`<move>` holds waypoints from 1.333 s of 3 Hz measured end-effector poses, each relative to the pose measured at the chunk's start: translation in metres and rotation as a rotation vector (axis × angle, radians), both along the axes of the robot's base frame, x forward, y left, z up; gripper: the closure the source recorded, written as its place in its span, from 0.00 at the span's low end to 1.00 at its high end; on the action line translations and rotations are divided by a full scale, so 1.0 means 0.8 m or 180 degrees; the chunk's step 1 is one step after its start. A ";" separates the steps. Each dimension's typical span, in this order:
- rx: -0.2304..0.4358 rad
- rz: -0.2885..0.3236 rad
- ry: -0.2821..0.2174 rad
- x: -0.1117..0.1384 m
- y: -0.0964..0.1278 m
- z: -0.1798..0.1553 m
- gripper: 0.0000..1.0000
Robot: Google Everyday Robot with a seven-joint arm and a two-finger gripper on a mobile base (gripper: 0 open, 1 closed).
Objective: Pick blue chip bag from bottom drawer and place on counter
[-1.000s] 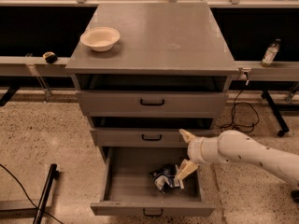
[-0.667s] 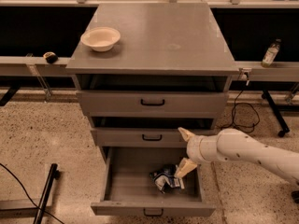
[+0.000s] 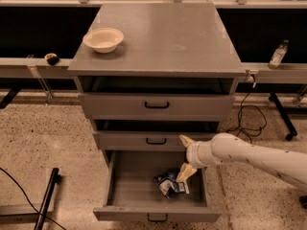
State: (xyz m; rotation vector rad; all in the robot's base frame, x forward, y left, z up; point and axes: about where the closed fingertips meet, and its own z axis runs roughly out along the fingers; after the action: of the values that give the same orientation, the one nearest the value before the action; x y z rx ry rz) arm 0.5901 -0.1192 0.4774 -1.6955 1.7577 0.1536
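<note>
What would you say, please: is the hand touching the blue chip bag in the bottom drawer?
Cannot tell. The camera view shows the hand over the bottom drawer, its lower finger overlapping the blue chip bag, but neither contact nor gap shows plainly.

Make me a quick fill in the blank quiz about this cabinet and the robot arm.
The blue chip bag lies in the open ___ drawer.
A cream ___ sits on the counter.
The gripper hangs over that drawer, beside the ___.
Missing: bottom; bowl; bag.
</note>
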 end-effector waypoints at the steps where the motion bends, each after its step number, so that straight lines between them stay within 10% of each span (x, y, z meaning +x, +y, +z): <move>1: -0.0045 -0.0029 0.0231 0.005 0.004 -0.087 0.00; 3: 0.0131 -0.0083 0.0601 -0.006 0.006 -0.224 0.00; 4: 0.0136 -0.0078 0.0603 -0.005 0.007 -0.225 0.00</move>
State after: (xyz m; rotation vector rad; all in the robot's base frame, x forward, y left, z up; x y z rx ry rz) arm 0.5859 -0.1139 0.2970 -1.6739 1.8976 0.3487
